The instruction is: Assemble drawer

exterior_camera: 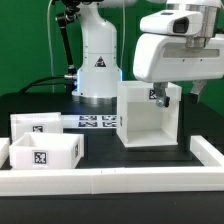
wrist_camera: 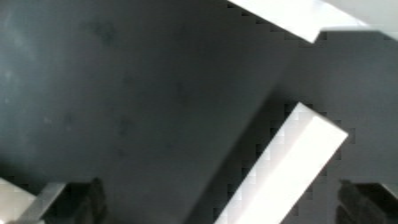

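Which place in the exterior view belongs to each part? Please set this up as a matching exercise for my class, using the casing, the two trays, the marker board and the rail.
Things
1. casing
2. two trays
3. marker board
4. rail

Places
A. lying flat in front of the robot base
B. along the front, nearest the camera
C. right of centre, just below the gripper
D. at the exterior view's left

Pairs: 1-C, 2-D, 3-A, 4-B
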`<action>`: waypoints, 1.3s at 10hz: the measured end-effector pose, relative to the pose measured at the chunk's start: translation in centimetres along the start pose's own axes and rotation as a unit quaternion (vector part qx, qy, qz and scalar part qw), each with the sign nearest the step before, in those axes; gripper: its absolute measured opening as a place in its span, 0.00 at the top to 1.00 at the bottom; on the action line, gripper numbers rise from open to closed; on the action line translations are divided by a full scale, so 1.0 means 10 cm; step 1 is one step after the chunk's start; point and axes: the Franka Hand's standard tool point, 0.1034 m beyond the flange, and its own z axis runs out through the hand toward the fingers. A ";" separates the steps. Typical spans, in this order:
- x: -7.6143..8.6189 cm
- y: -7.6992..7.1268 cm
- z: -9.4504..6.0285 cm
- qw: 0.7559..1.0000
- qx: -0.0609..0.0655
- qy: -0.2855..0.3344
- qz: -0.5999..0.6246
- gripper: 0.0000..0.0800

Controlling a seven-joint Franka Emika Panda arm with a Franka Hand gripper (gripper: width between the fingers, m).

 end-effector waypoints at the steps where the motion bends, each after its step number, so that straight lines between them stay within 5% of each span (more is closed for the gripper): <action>1: 0.00 -0.01 0.00 0.999 0.002 0.000 0.043 0.19; 7: -0.19 -0.12 -0.34 0.980 0.039 0.003 0.198 0.19; 10: -0.45 -0.25 -0.38 0.980 0.036 0.000 0.197 0.19; 13: -0.43 -0.24 -0.37 0.980 0.036 0.000 0.197 0.19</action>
